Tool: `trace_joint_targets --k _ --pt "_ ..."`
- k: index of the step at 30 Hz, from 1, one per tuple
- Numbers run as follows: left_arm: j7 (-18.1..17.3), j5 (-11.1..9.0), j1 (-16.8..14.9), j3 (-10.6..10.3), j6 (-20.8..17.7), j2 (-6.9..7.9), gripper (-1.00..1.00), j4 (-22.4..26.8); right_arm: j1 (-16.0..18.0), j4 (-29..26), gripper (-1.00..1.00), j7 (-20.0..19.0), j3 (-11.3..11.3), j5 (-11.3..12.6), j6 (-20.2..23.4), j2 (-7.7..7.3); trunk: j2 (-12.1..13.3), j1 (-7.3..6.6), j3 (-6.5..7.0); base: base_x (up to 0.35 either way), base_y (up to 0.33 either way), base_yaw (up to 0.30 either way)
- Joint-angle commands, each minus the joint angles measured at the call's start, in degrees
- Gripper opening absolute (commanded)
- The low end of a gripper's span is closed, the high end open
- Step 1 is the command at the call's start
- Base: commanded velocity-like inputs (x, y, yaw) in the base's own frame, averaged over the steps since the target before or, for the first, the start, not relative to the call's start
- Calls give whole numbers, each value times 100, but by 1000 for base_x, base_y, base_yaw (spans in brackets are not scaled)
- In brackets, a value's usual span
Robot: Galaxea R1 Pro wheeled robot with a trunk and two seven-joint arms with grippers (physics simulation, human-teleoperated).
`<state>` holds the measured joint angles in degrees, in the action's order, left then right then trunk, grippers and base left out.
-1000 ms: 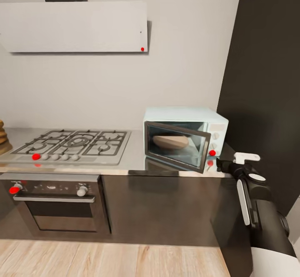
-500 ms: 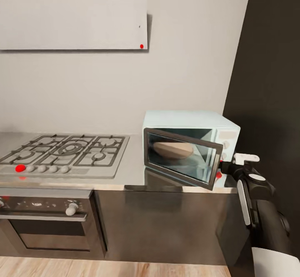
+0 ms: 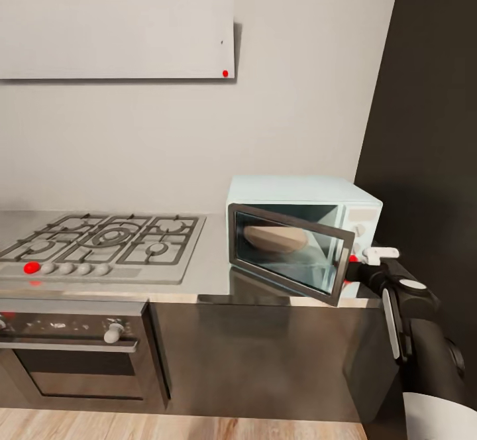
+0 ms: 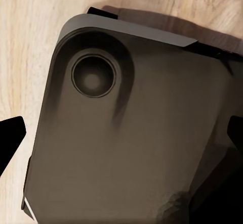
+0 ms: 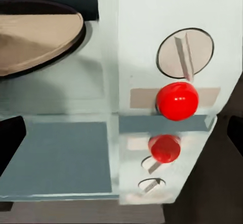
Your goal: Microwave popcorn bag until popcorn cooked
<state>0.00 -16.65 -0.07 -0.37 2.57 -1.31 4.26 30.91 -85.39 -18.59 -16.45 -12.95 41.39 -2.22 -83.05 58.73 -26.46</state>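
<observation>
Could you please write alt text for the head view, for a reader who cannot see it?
A pale mint-blue microwave stands on a grey countertop, its dark glass door ajar with a tan round disc inside. The right pincer reaches toward the microwave's front right corner, beside the door's edge. A gas hob lies to the left.

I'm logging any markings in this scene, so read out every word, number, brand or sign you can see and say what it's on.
None is readable.
The microwave panel has plain knobs and a red round light, no lettering.
The stove and oven knobs carry no legible marks.
</observation>
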Motion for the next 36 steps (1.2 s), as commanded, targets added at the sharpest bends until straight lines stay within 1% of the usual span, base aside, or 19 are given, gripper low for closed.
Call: trace_joint_targets --k 1,3,6,9,10,12,15,16,17,19,26,31,36 --pt "-3 -31 -2 -7 15 -1 100 0 3 -5 100 -298 286 -30 37 2 -3 0 -6 0 0 0" --pt "-7 -31 -2 -13 15 -1 100 -3 3 -9 100 -606 284 -84 39 -4 -3 0 -6 0 0 0" --pt "-9 -31 -2 -25 15 -1 100 -4 3 -12 100 -823 290 -89 44 -6 -3 0 -6 0 0 0" --pt "-9 -31 -2 -32 16 -1 100 -4 3 -19 100 -1129 294 -87 45 -6 -3 0 -6 0 0 0" --pt "-11 -31 -2 -33 16 -1 100 -4 3 -25 100 -1387 292 -91 48 -6 -3 0 -6 0 0 0" --pt "-9 -31 -2 -33 15 -1 100 -4 3 -39 100 -1728 294 -93 53 -6 -3 0 -6 0 0 0" --pt "-15 -31 -2 -33 15 -1 100 -4 3 -58 100 -2033 290 -98 55 -6 -3 0 -6 0 0 0" --pt "-17 -28 -2 -38 17 -1 100 -4 3 -62 100 -2221 286 -109 99 -6 -3 0 -6 0 0 0" --pt "-17 -27 -2 -36 20 -1 100 -2 3 -64 100 -2313 283 -114 163 -6 -3 0 -6 -23 0 0" --pt "-11 -31 -2 -13 23 -7 100 2 3 -67 100 -2396 275 -119 262 -6 -3 0 -6 -226 0 0" --pt "-9 -31 -2 -6 24 -6 100 -2 3 -65 100 -2412 276 -123 289 -6 -3 0 -6 -313 0 0" --pt "-9 -31 -2 -17 18 -1 100 -4 3 -65 100 -2413 290 -108 291 3 -3 0 -6 -59 4 0" --pt "-2 -56 -2 8 15 -9 100 -4 3 -65 100 -2413 293 -94 291 11 -3 0 -6 -179 167 0"
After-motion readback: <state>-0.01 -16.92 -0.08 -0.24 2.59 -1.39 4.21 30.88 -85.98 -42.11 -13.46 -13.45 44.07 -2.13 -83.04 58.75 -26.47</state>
